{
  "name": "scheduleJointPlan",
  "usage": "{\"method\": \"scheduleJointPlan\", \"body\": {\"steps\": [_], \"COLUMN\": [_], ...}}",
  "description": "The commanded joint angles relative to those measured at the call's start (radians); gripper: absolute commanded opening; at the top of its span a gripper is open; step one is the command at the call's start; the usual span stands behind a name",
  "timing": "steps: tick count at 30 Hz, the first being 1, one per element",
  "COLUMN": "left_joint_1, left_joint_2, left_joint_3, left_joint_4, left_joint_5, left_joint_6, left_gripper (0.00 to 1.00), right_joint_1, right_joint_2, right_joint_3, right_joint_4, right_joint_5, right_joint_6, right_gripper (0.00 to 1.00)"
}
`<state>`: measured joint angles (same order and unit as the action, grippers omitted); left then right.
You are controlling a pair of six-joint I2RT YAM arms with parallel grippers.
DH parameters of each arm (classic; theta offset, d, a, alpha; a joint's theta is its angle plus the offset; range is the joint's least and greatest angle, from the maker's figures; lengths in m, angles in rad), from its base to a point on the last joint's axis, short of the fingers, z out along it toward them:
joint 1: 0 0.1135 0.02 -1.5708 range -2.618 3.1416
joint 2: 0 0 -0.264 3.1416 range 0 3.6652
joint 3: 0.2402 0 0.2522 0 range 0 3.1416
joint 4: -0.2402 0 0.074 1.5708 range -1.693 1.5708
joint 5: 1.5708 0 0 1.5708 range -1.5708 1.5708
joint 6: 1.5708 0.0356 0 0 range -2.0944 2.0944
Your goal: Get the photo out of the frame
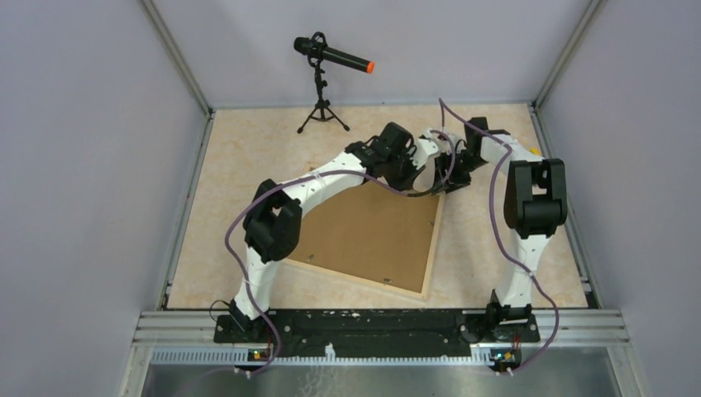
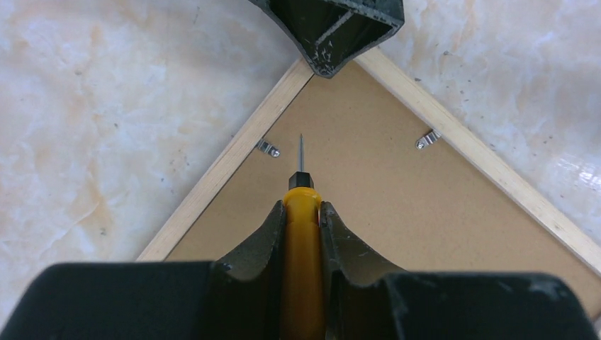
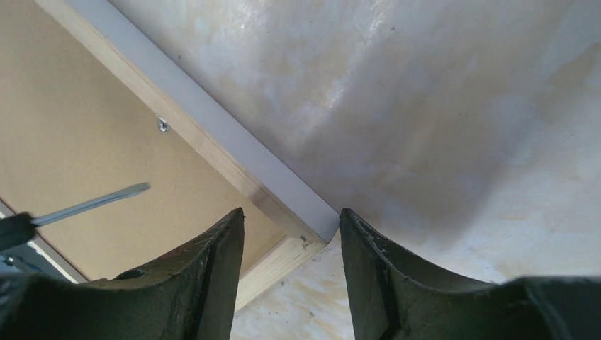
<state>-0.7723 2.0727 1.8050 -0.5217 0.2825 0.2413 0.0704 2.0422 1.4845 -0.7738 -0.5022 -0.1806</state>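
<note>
The frame (image 1: 376, 236) lies face down on the bench (image 1: 240, 157), turned at a slant, its brown back up and its pale wood sides around it; the photo itself is out of sight. Both arms reach to the frame's far corner. The left pincer (image 2: 302, 207) is clamped on the yellow handle of a screwdriver (image 2: 302, 248), whose thin metal shaft points across the brown back toward that corner and ends between two small metal clips (image 2: 268, 148) set along the inner edges of the wood. The right pincer (image 3: 292, 219) is spread wide with nothing in its hold, its fingers on either side of the same corner; whether they touch the wood cannot be told. A microphone (image 1: 333, 56) stands on a tripod at the far end of the bench.
</note>
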Motion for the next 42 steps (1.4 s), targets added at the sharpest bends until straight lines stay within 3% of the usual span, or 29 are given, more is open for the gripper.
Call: {"method": "scheduleJointPlan", "body": {"steps": [1,11,18,28,33,42], "left_joint_1": [-0.029,-0.046,-0.052,-0.058,-0.059,-0.058], "left_joint_2": [0.054,0.135,0.115,0.13,0.118,0.059], "left_joint_3": [0.064,0.134,0.114,0.113,0.108,0.104], "left_joint_4": [0.027,0.011,-0.05,-0.142,-0.197,-0.099], "left_joint_5": [-0.087,-0.25,-0.212,-0.363,-0.298,-0.244], "left_joint_6": [-0.018,-0.015,0.077,0.165,0.202,0.247], "left_gripper": [0.0,0.0,0.0,0.0,0.0,0.0], "right_joint_1": [0.006,0.007,0.006,0.006,0.006,0.011], "right_joint_2": [-0.029,-0.017,0.004,0.021,0.03,0.039], "right_joint_3": [-0.013,-0.052,-0.035,-0.034,-0.02,-0.007], "right_joint_4": [0.059,0.083,0.07,0.071,0.069,0.062], "right_joint_5": [0.012,0.034,0.046,0.06,0.057,0.05], "right_joint_6": [0.046,0.061,0.051,0.043,0.041,0.04], "right_gripper": [0.5,0.44,0.41,0.35,0.34,0.31]}}
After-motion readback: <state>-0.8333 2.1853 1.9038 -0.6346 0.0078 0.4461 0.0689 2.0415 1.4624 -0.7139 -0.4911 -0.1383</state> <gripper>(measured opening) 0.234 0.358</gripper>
